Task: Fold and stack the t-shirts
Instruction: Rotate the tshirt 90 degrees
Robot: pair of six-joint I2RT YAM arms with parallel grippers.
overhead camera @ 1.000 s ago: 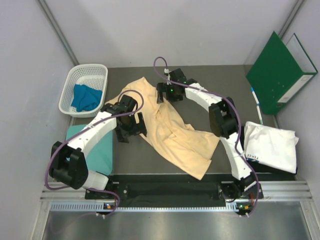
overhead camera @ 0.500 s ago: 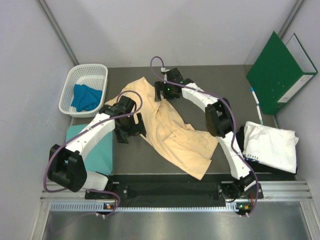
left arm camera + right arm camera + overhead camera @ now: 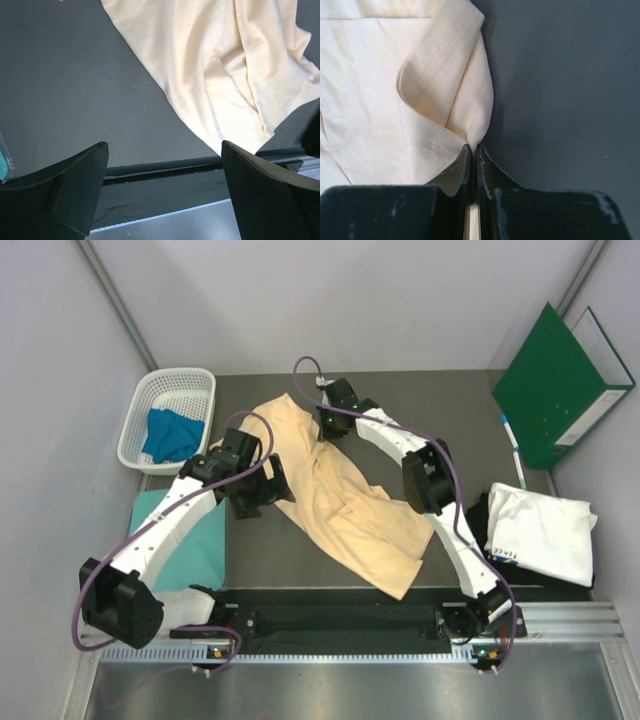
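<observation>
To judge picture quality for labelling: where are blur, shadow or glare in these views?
Top external: even light, sharp, no glare. Left wrist: the open left gripper is dark and blurred near the lens, the peach t-shirt clearer. Right wrist: hem stitching sharp, shadow on the table beside the fold.

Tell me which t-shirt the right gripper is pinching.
The pale peach-yellow t-shirt, spread mid-table: the right gripper is shut on its edge. The blue t-shirt lies in the basket; the white t-shirt sits far right.
</observation>
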